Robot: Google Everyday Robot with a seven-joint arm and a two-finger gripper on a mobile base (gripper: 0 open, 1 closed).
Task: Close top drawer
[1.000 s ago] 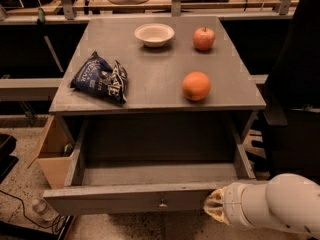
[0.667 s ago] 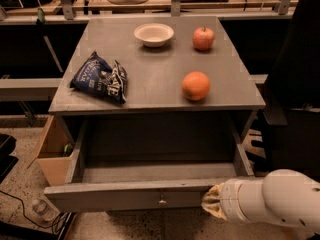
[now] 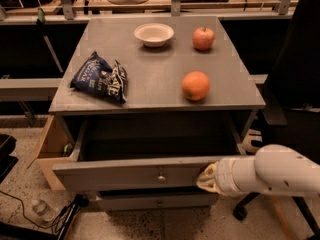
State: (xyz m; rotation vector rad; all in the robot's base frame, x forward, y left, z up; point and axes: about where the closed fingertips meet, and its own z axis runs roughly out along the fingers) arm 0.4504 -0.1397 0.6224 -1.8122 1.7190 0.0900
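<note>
The top drawer (image 3: 125, 174) of the gray cabinet stands partly open, and its dark interior shows under the tabletop. Its flat front panel has a small round knob (image 3: 161, 177) at centre. My gripper (image 3: 207, 179), on the end of the white arm (image 3: 272, 175), rests against the right end of the drawer front. A lower drawer (image 3: 155, 201) with the same knob sits just beneath.
On the cabinet top lie a white bowl (image 3: 154, 34), a red apple (image 3: 203, 38), an orange (image 3: 195, 85) and a blue chip bag (image 3: 100, 77). A cardboard box (image 3: 49, 145) stands at the left. A black chair (image 3: 295, 84) stands at the right. A bottle (image 3: 42, 210) and cables lie on the floor.
The drawer front has moved inward toward the cabinet, so less of the interior shows. My gripper has moved with it, staying at the front's right end.
</note>
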